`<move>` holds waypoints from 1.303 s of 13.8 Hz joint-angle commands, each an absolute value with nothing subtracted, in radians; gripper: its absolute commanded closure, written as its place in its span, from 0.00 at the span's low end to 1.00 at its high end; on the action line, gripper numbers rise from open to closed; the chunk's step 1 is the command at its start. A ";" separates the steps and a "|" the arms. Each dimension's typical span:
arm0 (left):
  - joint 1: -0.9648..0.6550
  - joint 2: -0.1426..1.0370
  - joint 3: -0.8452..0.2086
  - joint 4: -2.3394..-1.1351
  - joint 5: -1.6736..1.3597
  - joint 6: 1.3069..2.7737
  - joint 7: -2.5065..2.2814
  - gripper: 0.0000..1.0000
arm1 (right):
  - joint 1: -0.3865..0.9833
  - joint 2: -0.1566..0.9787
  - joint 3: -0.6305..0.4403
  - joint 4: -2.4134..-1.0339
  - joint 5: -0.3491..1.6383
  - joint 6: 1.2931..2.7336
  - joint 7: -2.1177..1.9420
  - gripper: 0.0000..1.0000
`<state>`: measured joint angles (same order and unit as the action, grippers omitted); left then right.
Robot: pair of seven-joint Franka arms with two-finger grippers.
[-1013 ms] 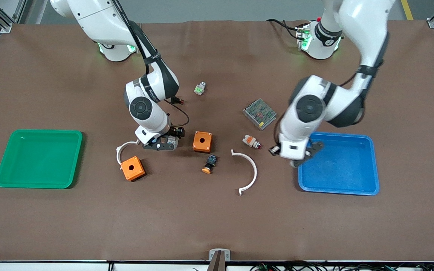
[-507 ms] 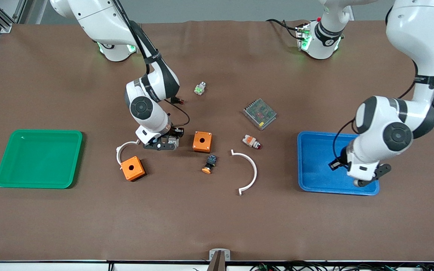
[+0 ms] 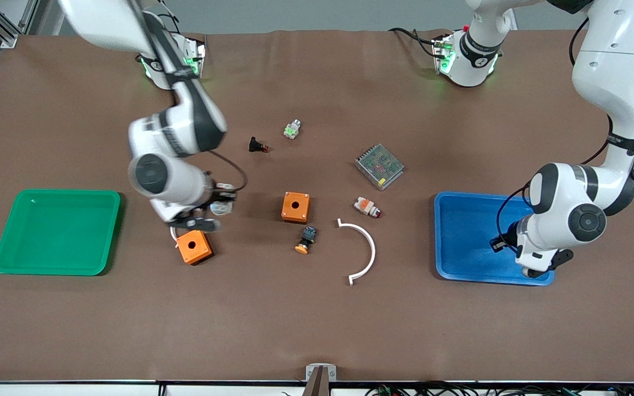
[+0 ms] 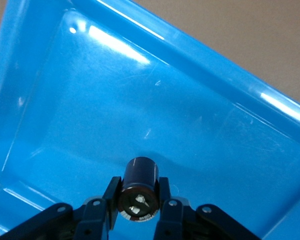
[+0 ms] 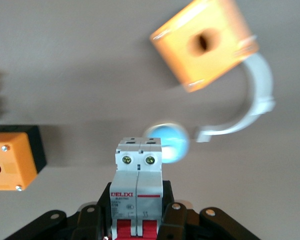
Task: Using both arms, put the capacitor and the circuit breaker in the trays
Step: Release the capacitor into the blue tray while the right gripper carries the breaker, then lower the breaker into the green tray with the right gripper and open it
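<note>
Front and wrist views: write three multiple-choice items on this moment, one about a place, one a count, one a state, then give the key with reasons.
1. What is the left gripper over?
A. the blue tray
B. the green tray
C. bare table

2. How many orange boxes are on the table?
A. one
B. two
C. four

3. What is the right gripper doing?
A. hanging open and empty
B. gripping the circuit breaker
C. gripping a white arc

Key:
1 A: the left wrist view shows blue tray floor under the held capacitor.
2 B: one orange box sits mid-table, another under the right arm.
3 B: the fingers clamp the breaker's sides.
</note>
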<state>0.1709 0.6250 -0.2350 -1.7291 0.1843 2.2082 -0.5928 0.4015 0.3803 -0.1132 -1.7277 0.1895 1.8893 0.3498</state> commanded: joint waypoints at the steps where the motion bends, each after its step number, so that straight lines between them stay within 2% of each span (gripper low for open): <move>1: 0.179 0.626 -0.244 -1.721 0.212 2.218 -0.594 0.02 | 0.199 0.391 -0.092 -1.591 0.169 1.763 0.174 0.91; 4: 0.173 0.582 -0.245 -1.687 0.212 2.206 -0.600 0.00 | 0.050 0.446 -0.092 -1.557 0.094 1.769 0.082 0.91; 8: 0.172 0.419 -0.253 -1.648 0.213 2.134 -0.591 0.00 | -0.093 0.505 -0.094 -1.557 0.037 1.795 -0.085 0.91; 13: 0.170 0.307 -0.261 -1.445 0.210 1.799 -0.406 0.00 | -0.238 0.547 -0.092 -1.555 -0.002 1.862 -0.271 0.91; 15: 0.175 0.237 -0.262 -1.434 0.193 1.700 -0.280 0.00 | -0.297 0.600 -0.091 -1.555 0.011 1.998 -0.372 0.89; 18: 0.178 0.138 -0.261 -1.434 0.138 1.625 -0.207 0.00 | -0.314 0.658 -0.091 -1.527 0.011 2.033 -0.440 0.89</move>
